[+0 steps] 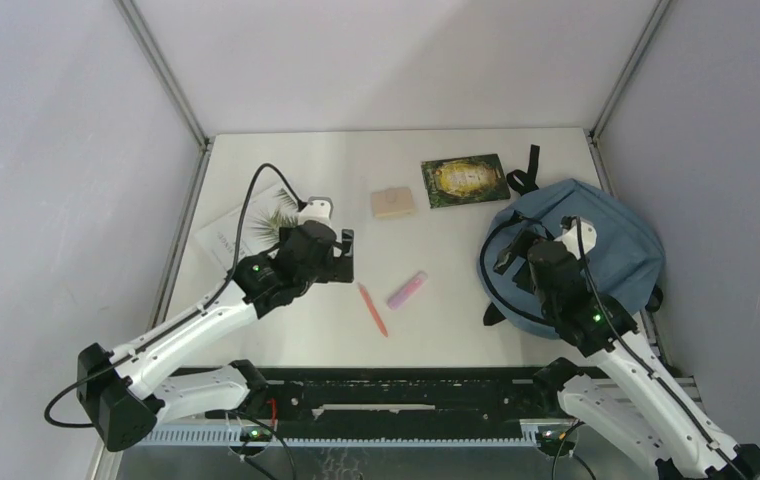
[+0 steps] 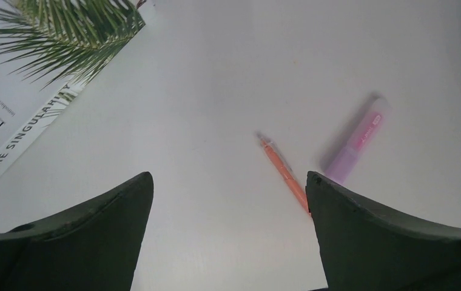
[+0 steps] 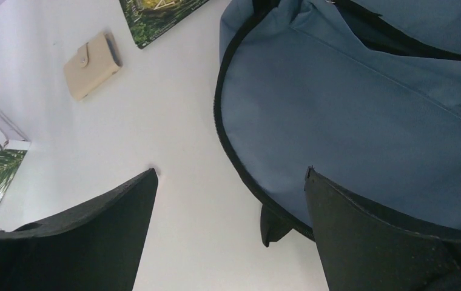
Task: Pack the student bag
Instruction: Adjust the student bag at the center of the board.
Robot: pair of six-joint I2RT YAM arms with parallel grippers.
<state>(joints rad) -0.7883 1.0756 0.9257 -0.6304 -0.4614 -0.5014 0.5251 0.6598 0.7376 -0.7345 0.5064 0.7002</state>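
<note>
The student bag (image 1: 624, 236), dusty blue with black zipper trim and straps, lies at the right of the table; its zipper edge and blue fabric (image 3: 349, 109) fill the right half of the right wrist view. My right gripper (image 1: 509, 256) hovers open over the bag's left edge (image 3: 231, 171), one finger above the fabric and the other above bare table, holding nothing. My left gripper (image 1: 349, 256) is open and empty above the table (image 2: 229, 176), just left of an orange pen (image 1: 372, 308) (image 2: 282, 171) and a pink highlighter (image 1: 407, 289) (image 2: 355, 145).
A beige wallet (image 1: 393, 203) (image 3: 91, 65) and a green-covered book (image 1: 464, 180) (image 3: 155, 15) lie toward the back. A white book with a palm-leaf cover (image 1: 246, 230) (image 2: 34, 73) lies at the left, partly under the left arm. Walls enclose the table on three sides.
</note>
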